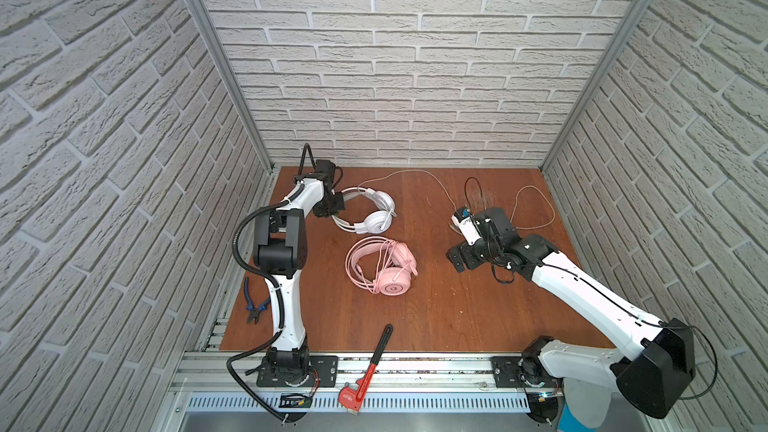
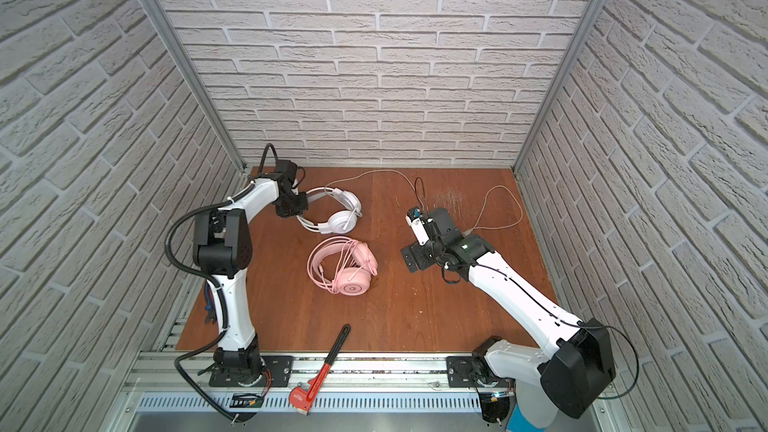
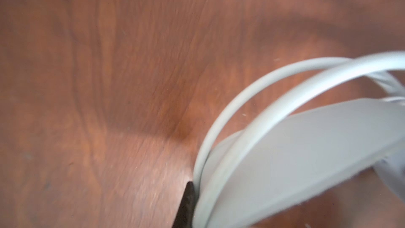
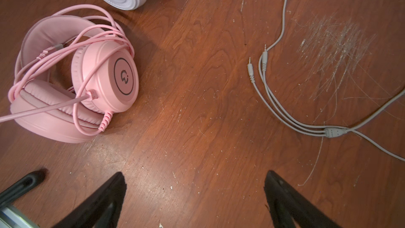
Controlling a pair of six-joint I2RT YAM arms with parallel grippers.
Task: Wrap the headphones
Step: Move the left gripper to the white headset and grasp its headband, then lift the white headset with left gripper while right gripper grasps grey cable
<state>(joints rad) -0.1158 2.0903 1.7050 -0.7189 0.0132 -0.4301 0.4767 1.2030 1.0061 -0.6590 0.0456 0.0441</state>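
The wooden table (image 1: 457,317) filled the floor of the brick-walled cell. The left gripper (image 1: 329,206) reached toward 11 o'clock and was clamped tight on the headband of the white headset (image 1: 380,222), which lay there. The right gripper (image 4: 195,174) hovered over bare wood toward 3 o'clock, its fingers (image 4: 105,200) spread wide and holding nothing. The pink headset (image 1: 395,284) rested just off centre toward 9 o'clock, its own cable looped over band and earcups. A red-and-black pipe wrench (image 1: 376,357) overhung the 6 o'clock edge. The white headset's grey cable (image 1: 419,174) trailed loose from 12 to 2 o'clock, ending in small jack plugs (image 4: 250,69). Blue-handled pliers (image 1: 253,305) lay at 8 o'clock.
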